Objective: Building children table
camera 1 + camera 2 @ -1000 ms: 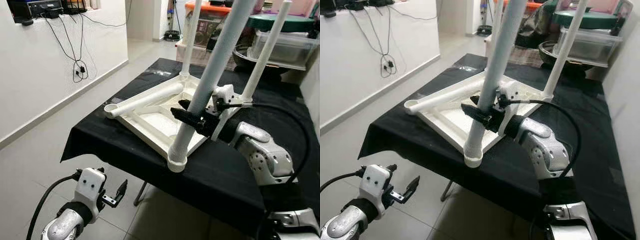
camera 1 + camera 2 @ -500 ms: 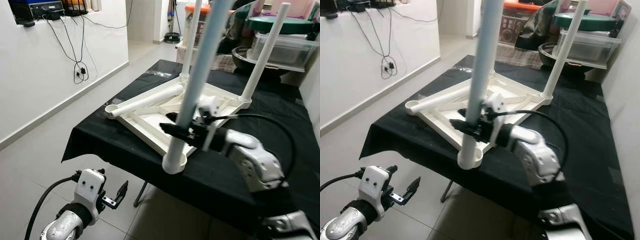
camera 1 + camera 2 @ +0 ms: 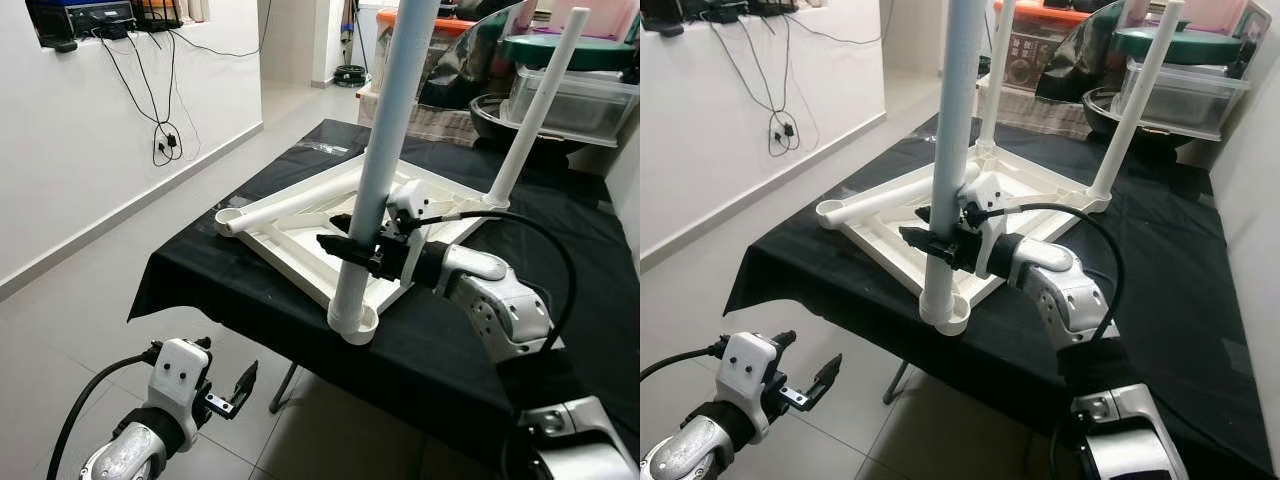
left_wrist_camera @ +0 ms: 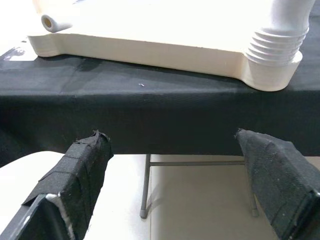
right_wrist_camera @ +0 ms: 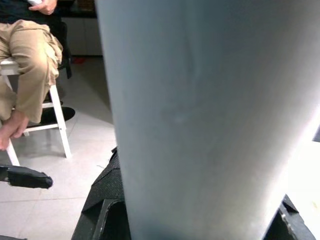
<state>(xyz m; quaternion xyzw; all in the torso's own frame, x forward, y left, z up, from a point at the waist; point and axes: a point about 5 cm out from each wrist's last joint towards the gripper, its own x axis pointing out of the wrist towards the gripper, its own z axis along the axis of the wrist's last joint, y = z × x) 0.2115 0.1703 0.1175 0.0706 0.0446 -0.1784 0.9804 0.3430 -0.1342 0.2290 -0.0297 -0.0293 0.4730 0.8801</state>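
Change: white round plastic table leg (image 3: 385, 160) now upright, foot off-centre on corner socket.
Right gripper (image 3: 352, 245): clamped on leg.
Left gripper (image 3: 235, 388): fingers apart, in front of black-clothed bench (image 3: 250, 300).
Surroundings: upturned white ribbed plastic tabletop (image 3: 300, 245); two slim legs upright behind.

The right hand (image 3: 345, 247) is clamped round an upright white leg (image 3: 383, 160), which blocks everything straight ahead of its fingers. Beyond the leg, the upturned white table frame (image 3: 300, 235) covers the black tabletop (image 3: 440, 350); a loose leg (image 3: 290, 202) lies across it, and two standing legs (image 3: 530, 105) bar the far side. Behind the wrist, bare cloth gives room. The left hand (image 3: 232, 388) is in front of the tabletop edge, fingers spread, open floor (image 3: 60, 330) around it; ahead of it, cloth drape above, thin metal supports (image 4: 145, 185) below.
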